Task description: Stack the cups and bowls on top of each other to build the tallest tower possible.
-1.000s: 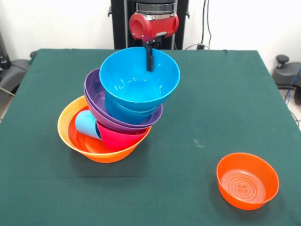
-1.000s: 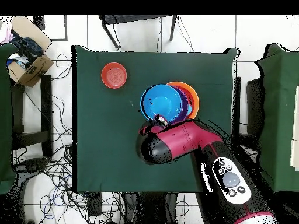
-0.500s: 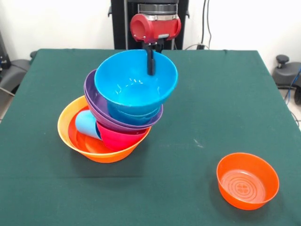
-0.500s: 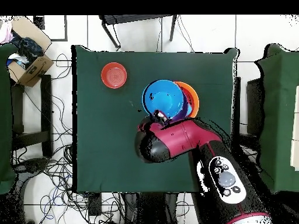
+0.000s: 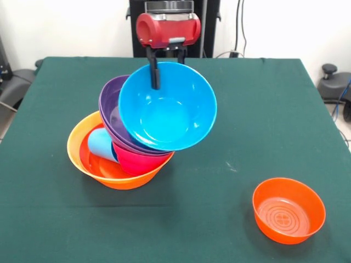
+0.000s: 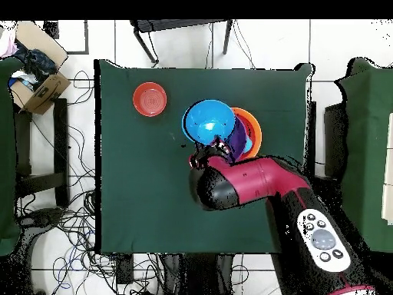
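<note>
Taking the orange base bowl as our landmark and reading the front view from its left, we see the light blue cup lying on its side inside that bowl, against the pile. Just right of the cup, also inside the base bowl, sits a magenta bowl, and above it the purple bowls nest together, leaning away from the upright. Above and to the right of the base bowl is the big blue bowl – tipped steeply, its mouth facing the camera, its lower edge near or against the purple bowls; we cannot tell whether it rests there. The gripper has its fingers open over this bowl's upper rim, one dark finger showing inside the bowl, so we judge it is no longer held. From overhead the blue bowl covers only the left part of the pile. Far right of the base bowl and nearer the camera, a small red-orange bowl stands alone on the green table. We judge the tower partly built: the blue bowl needs seating level, and the lone bowl and the cup remain to be stacked – with the lean a risk
</note>
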